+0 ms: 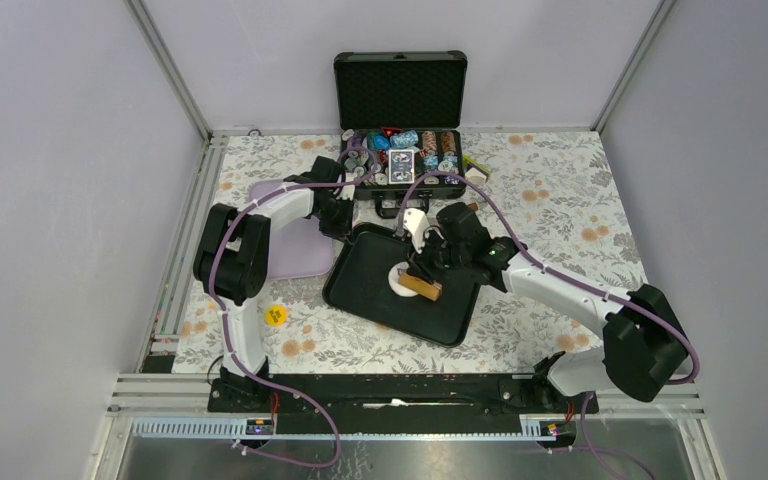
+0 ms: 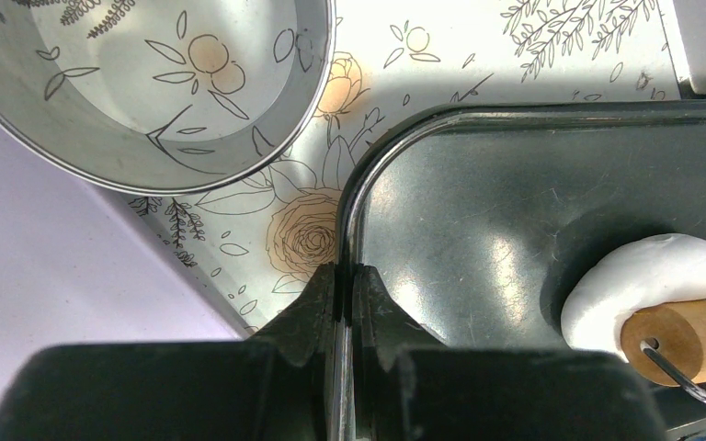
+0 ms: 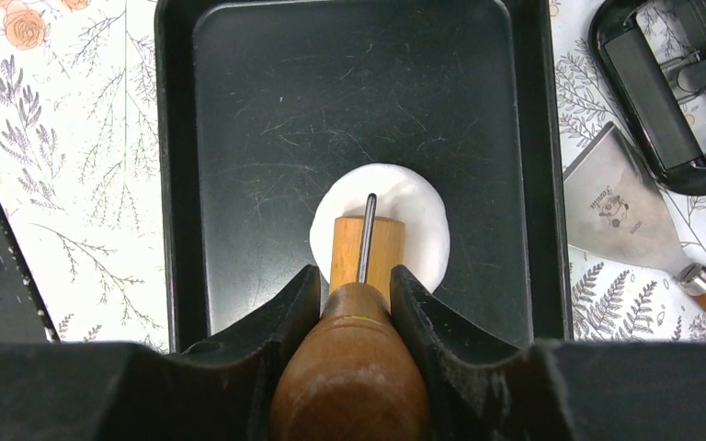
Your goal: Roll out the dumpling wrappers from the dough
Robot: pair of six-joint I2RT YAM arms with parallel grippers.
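**Ines:** What is the right gripper doing?

**Tomas:** Its jaws are clamped on the handle of a wooden rolling tool, one on each side, and the handle fills the gap between them. The tool's short barrel sticks out just ahead of the jaws, with a thin wire running along its top.

**Ines:** And the dough?

**Tomas:** It is a round white pat lying directly ahead of the right jaws, under the barrel. The barrel rests on its near half, and the far half shows beyond the tip. The pat sits on the floor of the black tray, apart from every wall.

**Ines:** And the left gripper?

**Tomas:** Its jaws are pressed together. The tray's rim curves down and runs straight in between them, so they appear to be pinching that rim, though the contact itself lies in shadow. From there the dough is off to the right of the jaws, with the barrel's end on its near edge.

**Ines:** What else is around?

**Tomas:** A steel ring stands ahead and to the left of the left jaws, close to the tray corner without touching it. It sits beside a lilac mat, on the flowered bench. To the right of the right jaws, outside the tray, a scraper with a metal blade lies flat on the bench. Beyond both grippers is an open black case.
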